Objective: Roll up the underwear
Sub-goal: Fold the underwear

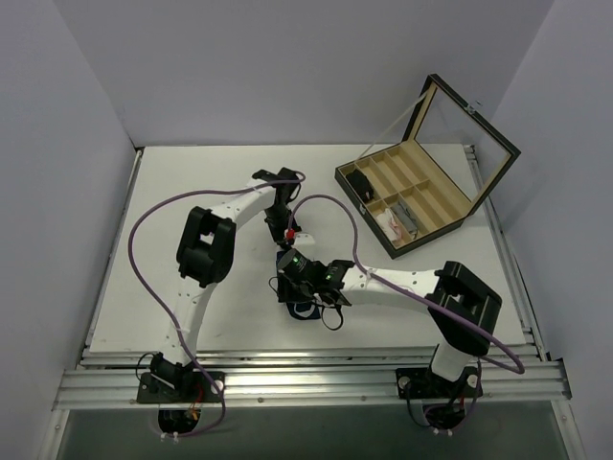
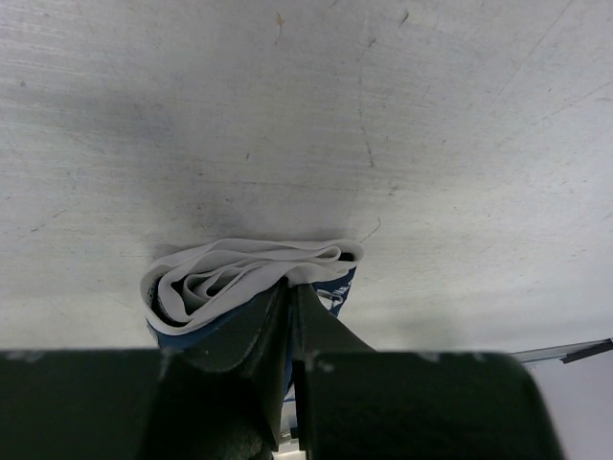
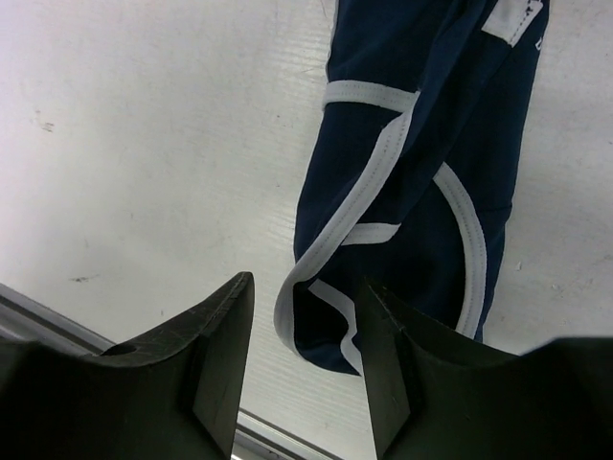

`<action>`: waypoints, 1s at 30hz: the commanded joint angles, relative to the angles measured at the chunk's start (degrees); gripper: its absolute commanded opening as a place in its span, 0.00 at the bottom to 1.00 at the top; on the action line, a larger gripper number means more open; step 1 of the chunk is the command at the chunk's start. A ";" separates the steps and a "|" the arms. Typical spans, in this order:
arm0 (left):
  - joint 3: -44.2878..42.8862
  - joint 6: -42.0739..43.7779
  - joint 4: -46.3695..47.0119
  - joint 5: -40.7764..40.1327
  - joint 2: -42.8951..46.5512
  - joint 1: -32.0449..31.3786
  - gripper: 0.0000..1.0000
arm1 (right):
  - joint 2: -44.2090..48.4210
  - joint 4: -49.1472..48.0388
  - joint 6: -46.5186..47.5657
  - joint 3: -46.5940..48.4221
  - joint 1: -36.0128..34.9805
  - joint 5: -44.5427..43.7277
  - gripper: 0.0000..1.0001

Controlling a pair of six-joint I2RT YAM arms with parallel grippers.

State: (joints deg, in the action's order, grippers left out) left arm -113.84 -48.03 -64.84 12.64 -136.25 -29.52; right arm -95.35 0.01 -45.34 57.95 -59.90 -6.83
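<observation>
Left gripper (image 2: 290, 297) clamped on the rolled end of the underwear (image 2: 239, 278)
Right gripper (image 3: 306, 287) hangs with fingers spread over its flat end, on the table (image 2: 287, 96)

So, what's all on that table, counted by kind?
Robot arms: 2 (left arm, right arm)
Navy underwear: 1
Divided box: 1
Small items in the box: 3 (black item, white-and-pink bundle, grey item)
Total: 7

underwear (image 3: 421, 172) at table (image 1: 192, 192) centre, left tool (image 2: 290, 297) on it, box (image 1: 367, 213) behind right
</observation>
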 commanded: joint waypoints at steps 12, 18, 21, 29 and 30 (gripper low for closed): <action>2.31 -0.05 0.68 -0.69 -1.66 -0.19 0.13 | -2.65 5.09 -2.73 1.82 -1.89 -6.97 0.01; 1.35 0.57 -0.02 -2.18 -2.18 0.25 0.14 | 0.86 -1.48 -5.80 -6.79 -1.89 -4.33 0.00; 0.90 1.01 -0.20 -2.97 -2.80 0.69 0.14 | 1.66 -4.39 -8.18 -11.10 -1.63 -3.37 0.00; 0.11 1.36 0.68 -3.42 -2.89 0.78 0.16 | 3.77 -6.87 -10.29 -16.64 -1.36 -2.75 0.00; 0.11 1.36 0.85 -3.33 -2.45 0.78 0.18 | 4.64 -6.26 -10.12 -16.56 -1.27 -2.92 0.00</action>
State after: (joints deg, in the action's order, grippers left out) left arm -113.49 -47.59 -64.77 13.52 -136.31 -29.19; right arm -92.86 -9.41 -54.19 42.94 -61.45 -9.87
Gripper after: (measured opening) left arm 0.167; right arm 0.007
